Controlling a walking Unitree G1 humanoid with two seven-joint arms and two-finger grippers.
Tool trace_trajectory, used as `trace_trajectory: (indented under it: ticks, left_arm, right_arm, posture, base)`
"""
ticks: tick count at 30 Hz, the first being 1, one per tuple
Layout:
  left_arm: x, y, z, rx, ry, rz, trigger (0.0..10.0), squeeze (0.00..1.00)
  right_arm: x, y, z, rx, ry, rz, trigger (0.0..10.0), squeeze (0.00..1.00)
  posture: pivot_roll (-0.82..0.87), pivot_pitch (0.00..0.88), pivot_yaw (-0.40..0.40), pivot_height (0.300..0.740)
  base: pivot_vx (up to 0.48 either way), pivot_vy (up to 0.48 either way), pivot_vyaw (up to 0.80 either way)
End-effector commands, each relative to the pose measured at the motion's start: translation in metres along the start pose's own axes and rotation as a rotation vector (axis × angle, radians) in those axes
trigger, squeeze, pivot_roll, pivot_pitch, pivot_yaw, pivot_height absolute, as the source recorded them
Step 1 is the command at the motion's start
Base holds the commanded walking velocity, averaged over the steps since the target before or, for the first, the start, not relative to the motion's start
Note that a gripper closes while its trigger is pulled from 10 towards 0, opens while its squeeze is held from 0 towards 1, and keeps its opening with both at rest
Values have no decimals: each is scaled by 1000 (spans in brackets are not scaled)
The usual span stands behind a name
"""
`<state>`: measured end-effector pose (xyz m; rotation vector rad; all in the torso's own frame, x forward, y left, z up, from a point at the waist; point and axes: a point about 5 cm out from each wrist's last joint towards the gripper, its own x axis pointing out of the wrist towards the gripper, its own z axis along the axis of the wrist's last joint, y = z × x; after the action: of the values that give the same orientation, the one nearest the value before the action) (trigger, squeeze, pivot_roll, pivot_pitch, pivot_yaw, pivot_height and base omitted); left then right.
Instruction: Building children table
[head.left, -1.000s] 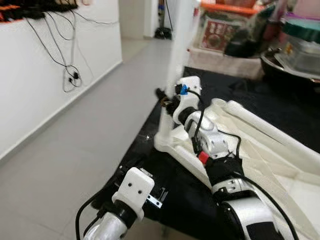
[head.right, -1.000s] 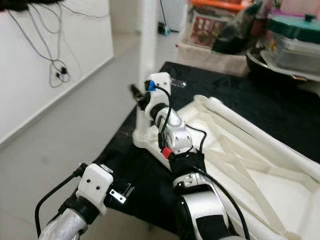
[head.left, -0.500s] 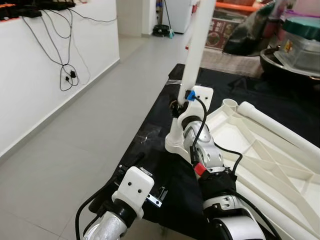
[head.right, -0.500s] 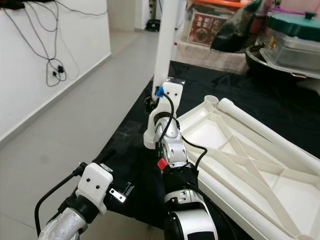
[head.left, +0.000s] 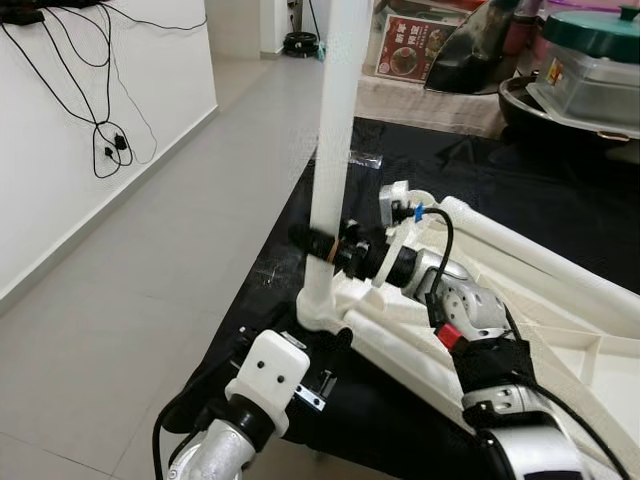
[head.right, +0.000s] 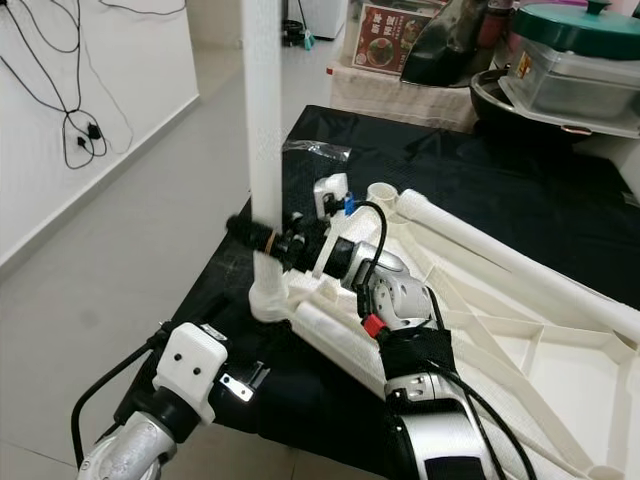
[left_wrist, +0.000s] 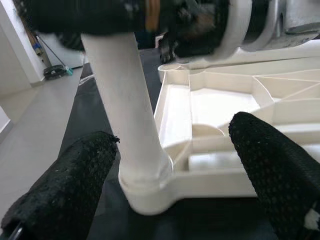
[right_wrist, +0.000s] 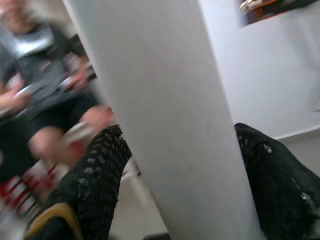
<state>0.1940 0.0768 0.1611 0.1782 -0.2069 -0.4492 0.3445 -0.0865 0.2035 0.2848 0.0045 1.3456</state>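
The right claw (head.right: 262, 238) is clamped low on the upright white table leg (head.right: 265, 130) — light, stiff, slick plastic, best held near its socket — while the left claw (left_wrist: 170, 165) waits apart.

A pale grey tiled floor (head.left: 150, 300) ran beside a white wall (head.left: 60, 210) hung with loose black cables (head.left: 110, 140), while a black cloth covered the worktop (head.left: 560, 220).

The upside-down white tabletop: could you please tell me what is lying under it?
A black cloth lies spread beneath the tabletop, showing around its edges and under the corner socket holding the upright white leg. What the cloth rests on is covered.
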Motion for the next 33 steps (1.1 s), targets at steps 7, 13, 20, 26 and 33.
trace_trajectory:
  ticks: [7, 13, 20, 26, 33]
  left_arm:
    - [-1, -2, -2, 3, 13, -4, 10000, 0]
    - [-1, -1, -3, 4, 15, -1, 10000, 0]
    - [-2, -1, -3, 2, 16, -3, 10000, 0]
    - [-2, -3, -3, 3, 15, -8, 10000, 0]
    - [-2, -3, -4, 5, 16, -8, 10000, 0]
  right_arm:
    - [23, -10, -12, -144, 84, -90, 0, 0]
    - [18, -18, 2, -177, 11, -238, 0, 0]
    - [-6, -48, 4, -286, -19, -1011, 0, 0]
    - [-41, -36, -6, -251, -37, -1551, 0, 0]
    - [11, -25, 7, -163, -288, -1173, 10000, 1000]
  posture:
    - [141, 74, -79, 740]
    - [138, 73, -78, 740]
    - [133, 65, -76, 740]
    - [136, 57, -73, 740]
    - [138, 49, -75, 740]
  base:
    - [0, 0, 0]
    - [0, 0, 0]
    - [0, 0, 0]
    - [0, 0, 0]
    - [0, 0, 0]
